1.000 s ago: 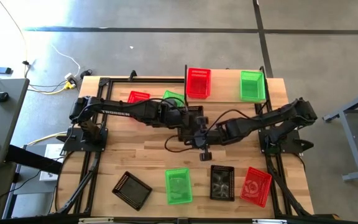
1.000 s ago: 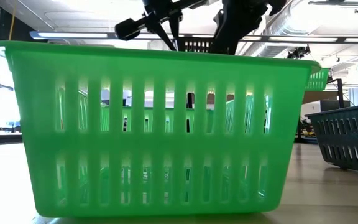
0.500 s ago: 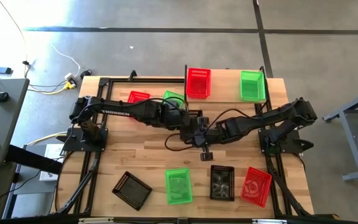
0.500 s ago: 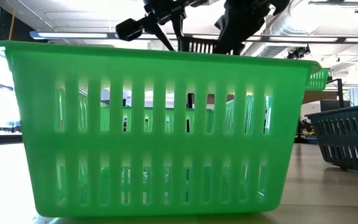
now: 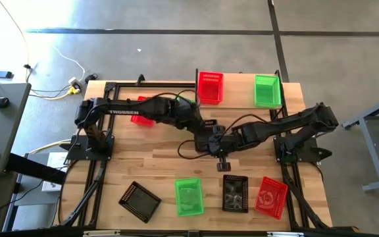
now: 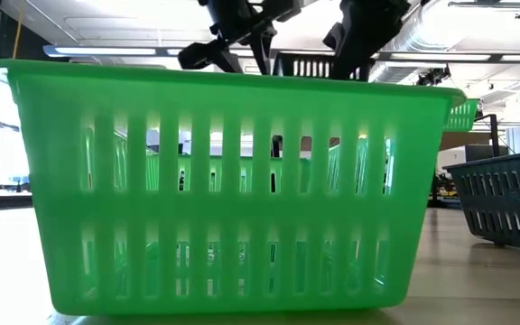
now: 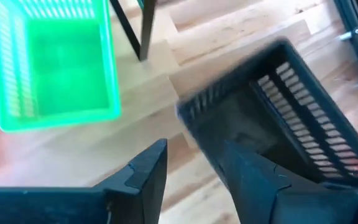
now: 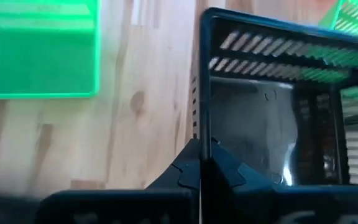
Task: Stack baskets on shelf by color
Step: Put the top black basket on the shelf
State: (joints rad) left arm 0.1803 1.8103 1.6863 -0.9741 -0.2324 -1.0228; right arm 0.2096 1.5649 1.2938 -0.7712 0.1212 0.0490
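The black perforated plastic basket hangs mid-table, its thin rim pinched by the right gripper; the left gripper stands spread beside it. Light, stiff, probably slippery: hold the wall

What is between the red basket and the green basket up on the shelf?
Nothing. In the high view, bare shelf board separates the red basket from the green basket.

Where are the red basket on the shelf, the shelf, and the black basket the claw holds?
red basket (image 5: 210, 87), high view, its floor
shelf (image 5: 239, 92), high view, bare board
black basket (image 8: 272, 130), right wrist view, its floor
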